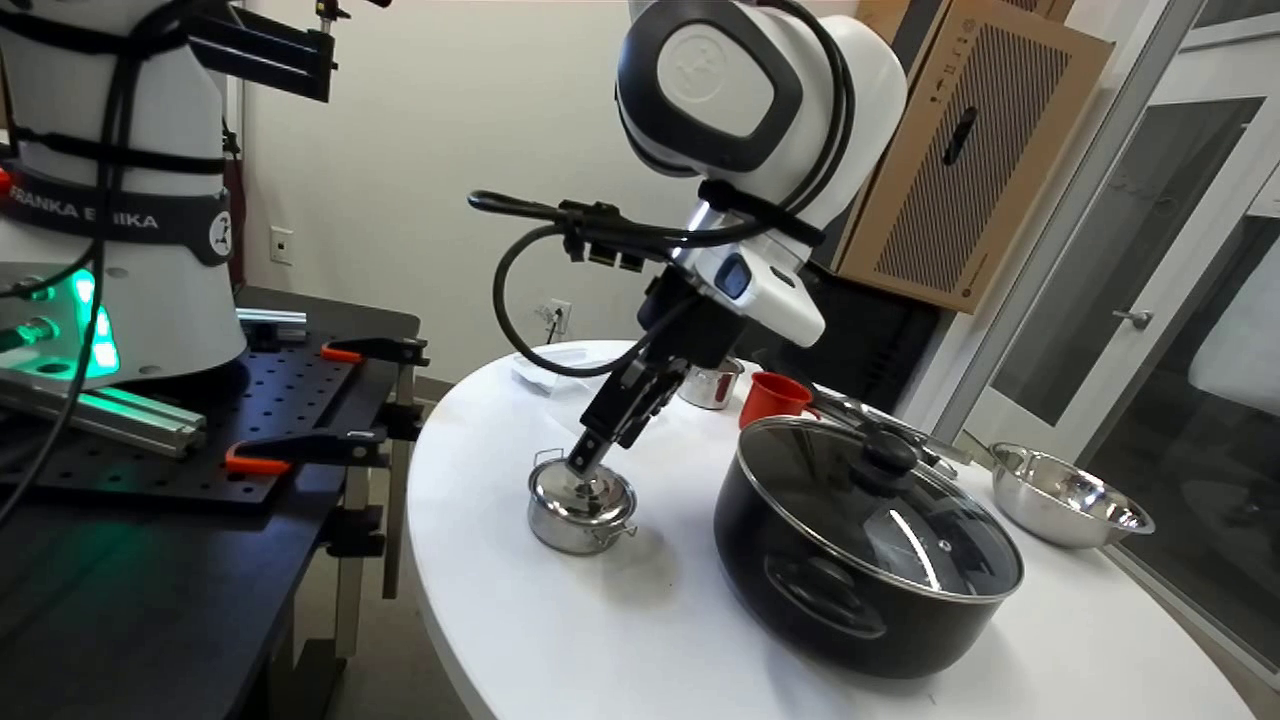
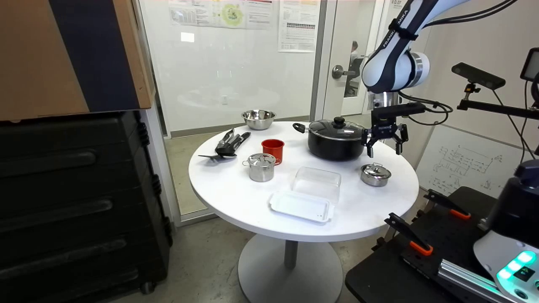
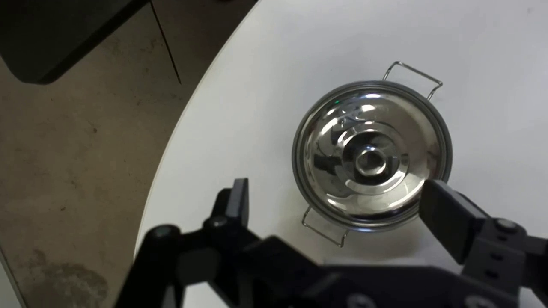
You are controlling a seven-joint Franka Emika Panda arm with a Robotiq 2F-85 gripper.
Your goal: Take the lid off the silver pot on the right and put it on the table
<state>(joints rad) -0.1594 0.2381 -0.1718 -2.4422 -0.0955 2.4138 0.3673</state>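
The silver pot (image 1: 568,535) is small and low and stands upright on the white table (image 1: 520,640), left of the black pot. It also shows in an exterior view (image 2: 375,181). Its round silver lid (image 3: 371,160) with a centre knob sits on it, and shows in both exterior views (image 1: 592,508) (image 2: 376,170). My gripper (image 3: 337,183) is open and empty, pointing down above the lid. In an exterior view the gripper (image 2: 384,152) is clearly apart from the lid. In the wrist view the right finger overlaps the lid's lower right edge and the left finger is over bare table.
A large black pot (image 1: 800,560) with a glass lid stands close by. A taller lidded silver pot (image 2: 261,169), a red mug (image 2: 273,151), a clear container (image 2: 318,180), a white tray (image 2: 301,206), black utensils (image 2: 229,145) and a silver bowl (image 2: 258,120) are farther off.
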